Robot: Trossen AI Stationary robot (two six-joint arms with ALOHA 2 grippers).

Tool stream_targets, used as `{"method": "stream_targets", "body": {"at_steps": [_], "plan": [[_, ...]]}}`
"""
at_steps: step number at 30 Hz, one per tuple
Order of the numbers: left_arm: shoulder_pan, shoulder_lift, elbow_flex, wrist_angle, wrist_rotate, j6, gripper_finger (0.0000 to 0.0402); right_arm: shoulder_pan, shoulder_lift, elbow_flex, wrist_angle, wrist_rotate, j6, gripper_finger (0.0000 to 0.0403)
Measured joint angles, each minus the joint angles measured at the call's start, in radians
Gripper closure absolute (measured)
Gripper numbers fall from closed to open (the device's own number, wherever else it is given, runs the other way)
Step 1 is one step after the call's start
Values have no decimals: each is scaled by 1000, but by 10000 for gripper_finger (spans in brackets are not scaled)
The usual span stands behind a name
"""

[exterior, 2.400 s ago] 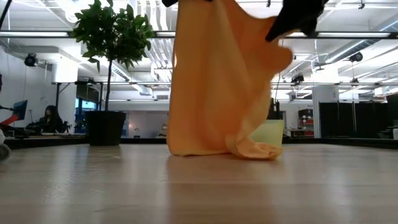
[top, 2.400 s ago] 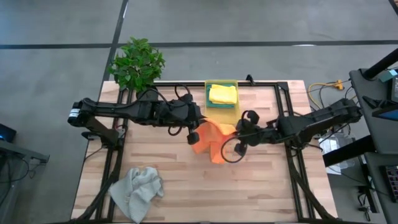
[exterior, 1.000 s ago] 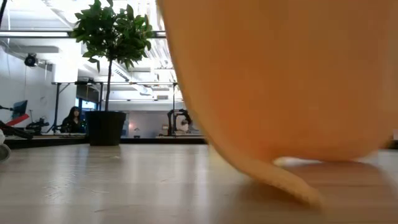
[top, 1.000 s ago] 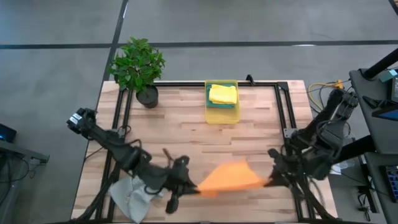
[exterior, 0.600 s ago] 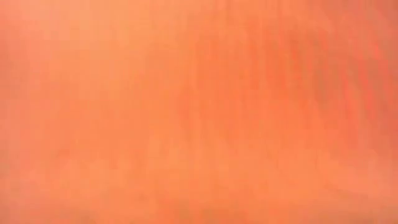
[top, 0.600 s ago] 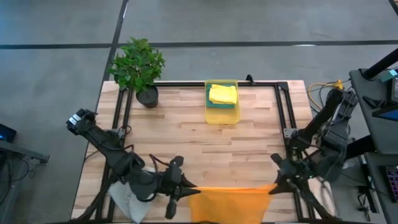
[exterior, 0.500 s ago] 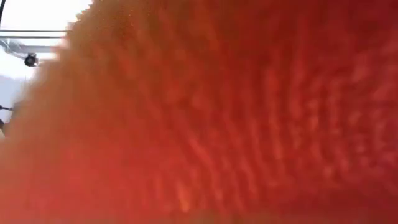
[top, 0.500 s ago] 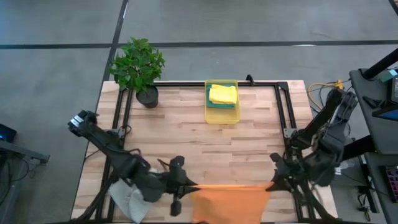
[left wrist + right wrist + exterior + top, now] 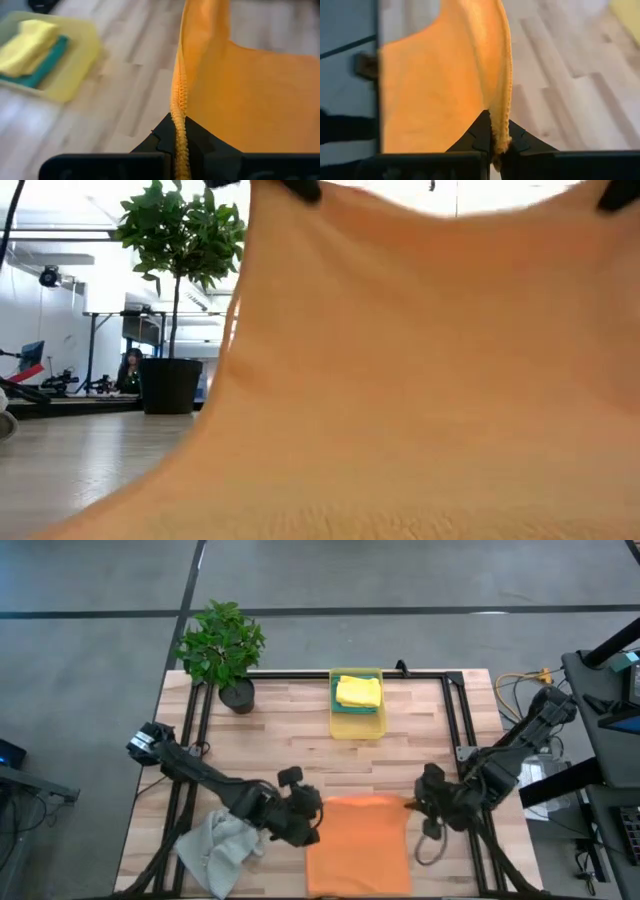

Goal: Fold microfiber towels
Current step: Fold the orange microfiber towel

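Near table edge | left gripper [image 9: 312,808], right gripper [image 9: 418,802] fingers pinching orange towel [image 9: 358,845] corners | writing: unreadable

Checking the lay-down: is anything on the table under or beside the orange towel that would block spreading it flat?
Nothing visible does. The left gripper and right gripper each pinch a far corner of the orange towel, which spreads over bare table. The grey towel lies apart, beside it; the yellow bin sits farther back.

Left pincer [image 9: 179,142] clamping orange towel [image 9: 250,95] edge; yellow bin [image 9: 75,65] beyond
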Motion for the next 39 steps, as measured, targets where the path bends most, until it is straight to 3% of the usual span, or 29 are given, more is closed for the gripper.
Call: {"method": "stream_targets", "body": {"at_steps": [7,16,29,36,39], "plan": [[82,-12,-161,47,24,11,401,-156,0,-105,38,-9,-32,394],[186,-21,-416,421,184,114,402,-306,0,-196,111,-59,-41,394],[343,-26,-496,512,208,323,402,-487,0,-250,121,-60,-56,394],[470,-26,-498,595,376,447,402,-585,0,-270,129,-80,-70,394],[506,-26,-498,598,394,453,402,-614,0,-272,133,-99,-86,394]]}}
